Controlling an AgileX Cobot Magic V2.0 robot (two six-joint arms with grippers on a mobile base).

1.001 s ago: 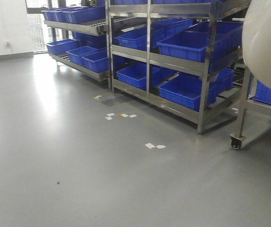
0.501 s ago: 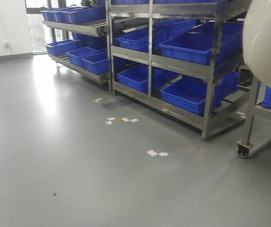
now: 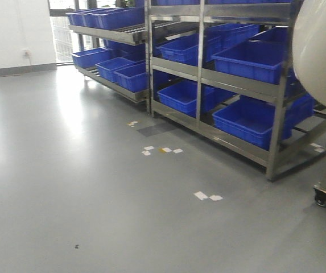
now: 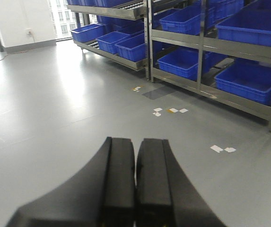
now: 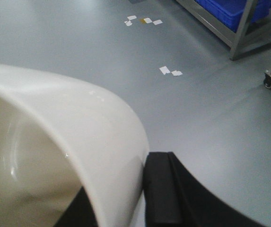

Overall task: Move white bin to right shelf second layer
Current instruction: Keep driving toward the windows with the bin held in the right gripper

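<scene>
The left gripper (image 4: 136, 144) has two broad, matte-black fingers (image 4: 118, 184), blocky and straight-edged. The right gripper (image 5: 123, 194) shows the same black, blunt-edged.

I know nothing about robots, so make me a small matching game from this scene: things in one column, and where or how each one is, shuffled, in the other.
Things
1. glossy cream-white plastic bin
2. black left gripper
3. blue rectangular plastic crates
4. small white floor markers

States
A. lying on the grey floor
B. shut, holding nothing
C. sitting on the steel shelves
D. rim pinched by the right gripper

Pairs: 1-D, 2-B, 3-C, 4-A
</scene>
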